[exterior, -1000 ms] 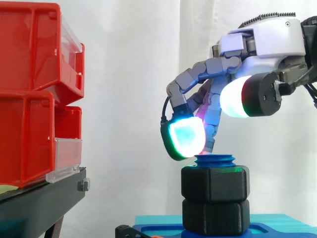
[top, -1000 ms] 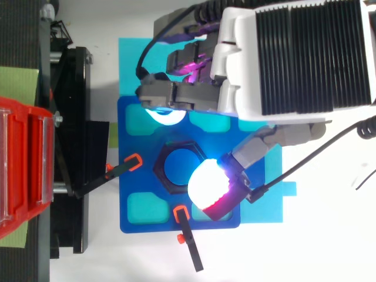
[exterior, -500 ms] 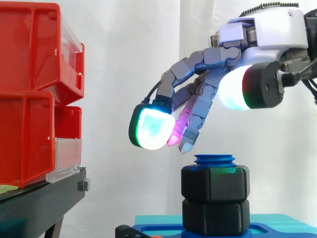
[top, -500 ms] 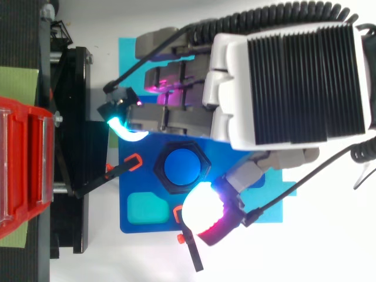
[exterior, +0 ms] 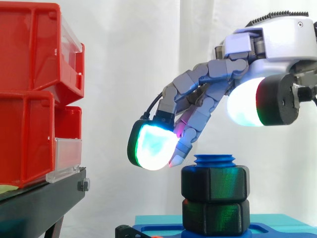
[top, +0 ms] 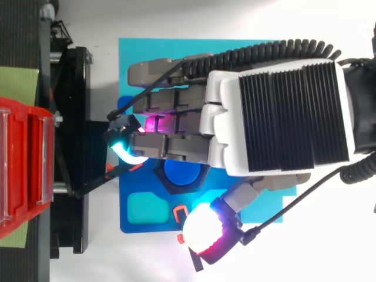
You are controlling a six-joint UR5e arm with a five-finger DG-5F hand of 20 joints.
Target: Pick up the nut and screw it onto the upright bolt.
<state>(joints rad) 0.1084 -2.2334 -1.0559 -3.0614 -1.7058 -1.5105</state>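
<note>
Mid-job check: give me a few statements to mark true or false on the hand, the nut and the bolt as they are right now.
1. The hand is clamped round the black nut. False: its fingers are relaxed and spread above and beside the nut, holding nothing.
2. The blue bolt stands upright, its top showing above the nut. True.
3. The red bins stand at the right of the side view. False: they are at its left.
4. The nut sits on the bolt. True.
</note>
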